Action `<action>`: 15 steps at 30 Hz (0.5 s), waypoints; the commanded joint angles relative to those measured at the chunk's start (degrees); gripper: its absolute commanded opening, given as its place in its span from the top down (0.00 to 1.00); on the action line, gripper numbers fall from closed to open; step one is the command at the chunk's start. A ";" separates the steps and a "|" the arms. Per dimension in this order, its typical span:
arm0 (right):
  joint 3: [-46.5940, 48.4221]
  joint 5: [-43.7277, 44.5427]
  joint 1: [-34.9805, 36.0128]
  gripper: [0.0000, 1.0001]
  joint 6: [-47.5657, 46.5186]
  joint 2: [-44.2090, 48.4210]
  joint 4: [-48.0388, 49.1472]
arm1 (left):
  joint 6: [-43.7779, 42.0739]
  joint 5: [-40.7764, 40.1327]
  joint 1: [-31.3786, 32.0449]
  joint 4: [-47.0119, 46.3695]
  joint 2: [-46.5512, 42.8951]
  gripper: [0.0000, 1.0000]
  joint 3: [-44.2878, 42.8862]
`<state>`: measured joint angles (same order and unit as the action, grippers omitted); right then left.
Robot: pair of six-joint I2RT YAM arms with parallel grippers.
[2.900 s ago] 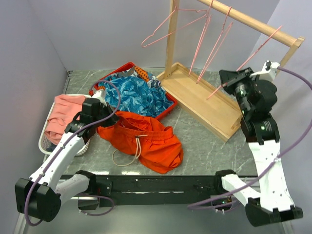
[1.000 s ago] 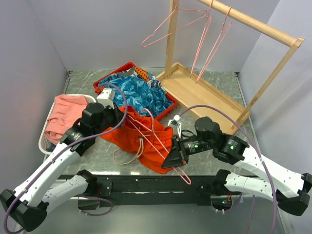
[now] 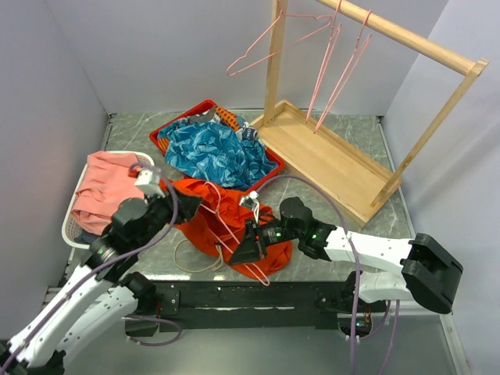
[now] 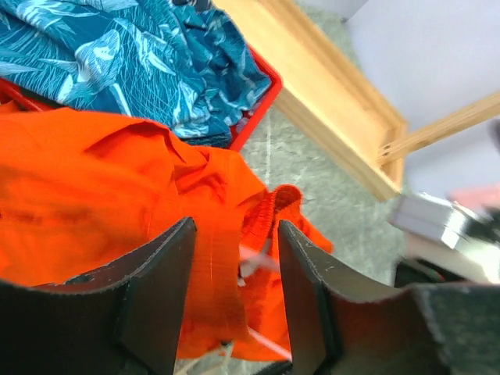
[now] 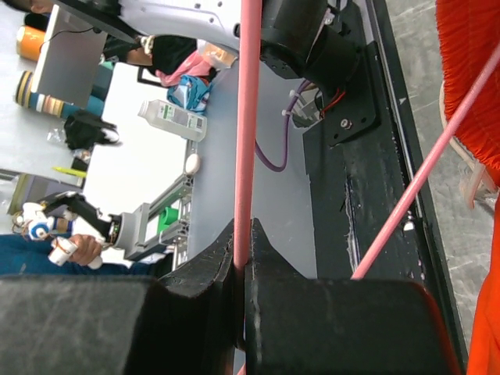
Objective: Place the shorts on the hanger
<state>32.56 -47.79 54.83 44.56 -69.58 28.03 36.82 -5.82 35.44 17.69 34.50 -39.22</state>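
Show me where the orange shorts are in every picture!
Top view: the shorts lie on the table's near middle, under the pink hanger.
Left wrist view: they fill the left and centre, below the blue leafy garment.
Right wrist view: just a strip at the right edge.
Shared landmark: the pink hanger, pinched by the right gripper.

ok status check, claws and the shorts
Left claw open above shorts. Right claw shut on hanger, laid across shorts. Shorts heaped, not on hanger yet.

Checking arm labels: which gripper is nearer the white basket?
Left. The left gripper is beside the white basket, over the shorts; the right gripper grips the hanger farther right.
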 commanded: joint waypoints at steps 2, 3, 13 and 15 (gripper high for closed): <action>0.32 -1.96 -0.95 1.00 0.09 -0.90 10.02 | 1.33 1.58 0.24 3.22 -9.79 0.52 0.90; 0.23 -1.87 -0.95 1.00 0.09 -0.99 10.03 | 0.37 2.91 0.33 2.96 -11.54 0.56 0.99; 1.19 -1.87 -1.21 1.00 0.53 -2.05 9.41 | -5.43 14.26 0.42 0.68 -6.73 0.49 -3.14; 1.37 -2.04 -1.13 1.00 0.71 -2.49 9.23 | -8.32 14.26 0.51 1.64 -5.16 0.49 -4.89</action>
<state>32.51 -49.06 53.95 45.82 -71.64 31.66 33.89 4.54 35.59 20.71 27.38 -39.18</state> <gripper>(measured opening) 0.083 0.506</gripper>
